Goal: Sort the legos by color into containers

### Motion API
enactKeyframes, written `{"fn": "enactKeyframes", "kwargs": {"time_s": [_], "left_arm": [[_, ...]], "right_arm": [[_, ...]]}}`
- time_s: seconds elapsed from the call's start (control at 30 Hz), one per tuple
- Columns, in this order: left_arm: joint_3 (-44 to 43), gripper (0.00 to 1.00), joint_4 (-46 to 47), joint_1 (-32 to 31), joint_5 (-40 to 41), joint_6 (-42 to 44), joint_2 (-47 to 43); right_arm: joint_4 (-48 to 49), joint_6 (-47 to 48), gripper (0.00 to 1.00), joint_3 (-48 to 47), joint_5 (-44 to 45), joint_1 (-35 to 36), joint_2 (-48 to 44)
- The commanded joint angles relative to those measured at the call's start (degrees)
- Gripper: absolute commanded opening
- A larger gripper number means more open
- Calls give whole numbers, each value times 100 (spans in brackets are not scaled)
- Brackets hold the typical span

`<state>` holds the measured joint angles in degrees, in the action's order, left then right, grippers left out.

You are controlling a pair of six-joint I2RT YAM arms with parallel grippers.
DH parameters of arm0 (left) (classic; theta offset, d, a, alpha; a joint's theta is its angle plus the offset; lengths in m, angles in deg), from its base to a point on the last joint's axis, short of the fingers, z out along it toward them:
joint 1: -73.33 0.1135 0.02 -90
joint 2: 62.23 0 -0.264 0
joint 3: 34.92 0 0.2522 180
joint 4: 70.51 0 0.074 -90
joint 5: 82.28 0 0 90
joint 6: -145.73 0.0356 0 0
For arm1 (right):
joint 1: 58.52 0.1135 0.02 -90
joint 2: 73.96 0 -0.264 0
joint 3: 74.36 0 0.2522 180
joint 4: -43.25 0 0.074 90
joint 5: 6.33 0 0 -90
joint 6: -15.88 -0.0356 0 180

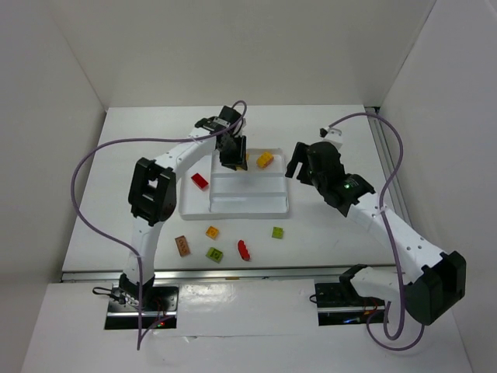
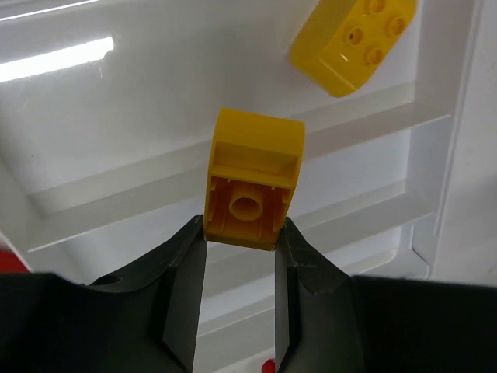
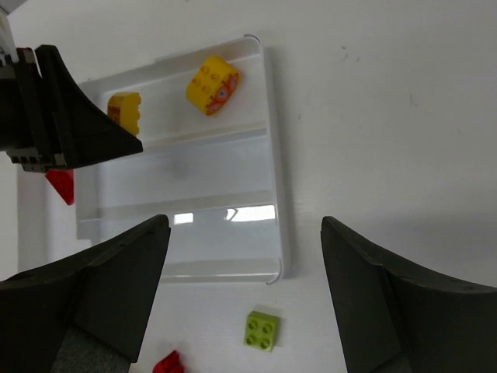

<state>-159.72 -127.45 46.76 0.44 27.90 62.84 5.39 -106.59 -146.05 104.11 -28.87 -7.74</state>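
The white tray lies mid-table. My left gripper hangs over its far narrow section, shut on a yellow lego pinched by its lower edges, underside toward the camera. A second yellow lego lies in that same section, to the right; it also shows in the left wrist view. A red lego lies in the tall left section. My right gripper is open and empty by the tray's right edge. In the right wrist view the tray rim and both yellow legos show.
On the table in front of the tray lie a brown lego, an orange one, a lime green one, a red one and another lime green one. White walls enclose the table.
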Motion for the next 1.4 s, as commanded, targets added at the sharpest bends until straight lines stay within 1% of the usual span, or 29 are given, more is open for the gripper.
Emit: {"fn": "enactKeyframes", "kwargs": {"time_s": [0.0,0.23,0.27,0.33,0.37,0.4,0.43,0.53,0.6,0.67,0.7,0.77,0.8,0.83,0.9,1.0,1.1,1.17,1.23,1.37], "left_arm": [[-452,0,-59,-6,43,-134,174],[-699,0,-59,-6,-18,-187,631],[-699,11,-59,-6,-18,-187,632],[-699,44,-59,-6,35,-187,632],[-699,63,-59,-6,35,-187,632],[-699,95,-59,-6,35,-187,562],[-699,100,-59,-6,87,-187,562],[-647,100,-59,-59,149,-64,281],[-647,100,-111,-59,210,-11,-8],[-454,100,-164,-59,210,-11,-272],[-357,100,-165,-59,306,-11,-604],[29,100,-217,-59,578,41,-1001],[178,100,-217,-59,684,41,-1212],[345,100,-217,-59,781,41,-1640],[802,100,-217,-59,1070,41,-2047],[1295,100,-217,2,1195,94,-2715],[1725,100,-217,160,1458,94,-3250],[1919,100,-217,300,1458,147,-3454],[2104,100,-217,503,1318,147,-3595],[2236,100,-217,608,1195,199,-3675]], "right_arm": [[-542,-119,85,80,389,-64,-354],[-719,-119,85,195,443,-65,-408],[-719,-58,85,195,347,-65,-408],[-780,-58,87,195,189,-65,-277],[-781,-6,87,255,83,-65,-276],[-781,-5,87,256,-118,-65,-206],[-781,-5,87,256,-207,-65,-127],[-842,-5,87,484,-541,-65,-74],[-842,-119,87,739,-647,163,-74],[-842,-391,87,1001,-700,348,-13],[-842,-496,87,1081,-752,618,-12],[-755,-829,87,1344,-621,936,49],[-754,-936,87,1416,-569,1207,102],[-659,-998,87,1477,-507,1306,102],[-404,-1112,87,1609,-568,1377,365],[-123,-1113,85,1680,-682,1499,778],[89,-1113,81,1680,-735,1552,1121],[142,-1060,77,1619,-735,1553,1270],[212,-1060,77,1549,-735,1614,1473],[204,-1007,69,1434,-525,1755,1798]]}}
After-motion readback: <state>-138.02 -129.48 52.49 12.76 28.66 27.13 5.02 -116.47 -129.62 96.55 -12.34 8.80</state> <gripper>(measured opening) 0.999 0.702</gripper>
